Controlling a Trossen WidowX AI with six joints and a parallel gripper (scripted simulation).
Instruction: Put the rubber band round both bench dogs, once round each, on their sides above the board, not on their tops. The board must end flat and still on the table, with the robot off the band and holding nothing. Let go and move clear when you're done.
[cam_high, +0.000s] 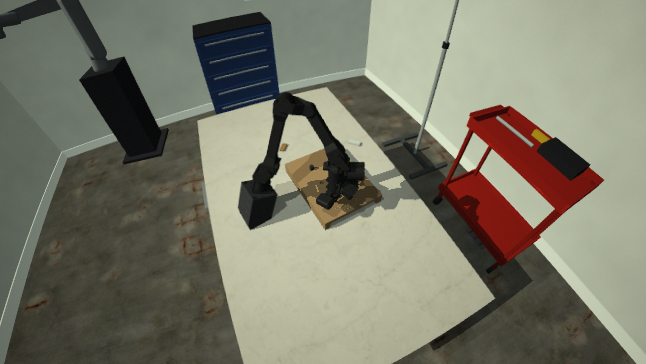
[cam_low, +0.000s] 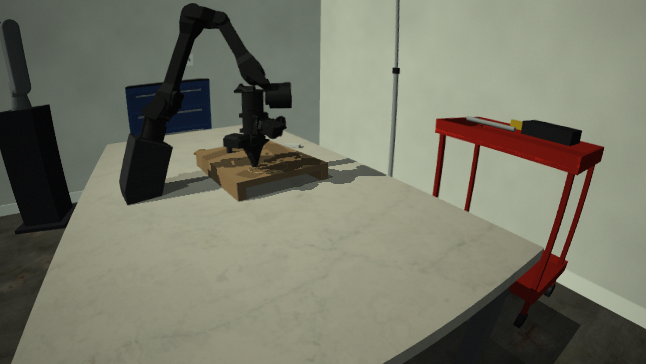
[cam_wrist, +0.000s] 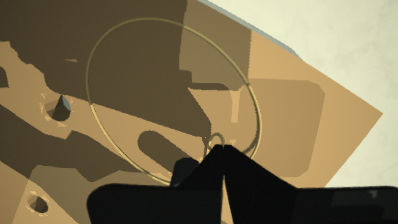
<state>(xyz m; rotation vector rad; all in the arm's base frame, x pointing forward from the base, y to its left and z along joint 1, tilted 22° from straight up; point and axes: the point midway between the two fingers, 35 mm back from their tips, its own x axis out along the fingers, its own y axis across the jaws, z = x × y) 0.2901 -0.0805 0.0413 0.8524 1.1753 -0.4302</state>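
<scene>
The tan wooden board (cam_high: 325, 189) lies on the table and also shows in the exterior view (cam_low: 265, 169). My gripper (cam_wrist: 222, 151) (cam_low: 254, 161) points straight down over the board (cam_wrist: 150, 125), with its tips just above the surface. It is shut on the thin pale rubber band (cam_wrist: 172, 100), which pinches into a small loop at the fingertips and spreads out as a wide ring over the board. A small dark bench dog (cam_wrist: 61, 107) stands just left of the fingertips. A round hole (cam_wrist: 38, 203) lies at the lower left. I cannot make out the other dog.
The arm's black base (cam_high: 256, 202) stands left of the board. A small white cylinder (cam_high: 354, 142) and a small tan piece (cam_high: 284, 146) lie on the table behind it. A red cart (cam_high: 520, 175) stands to the right, off the table.
</scene>
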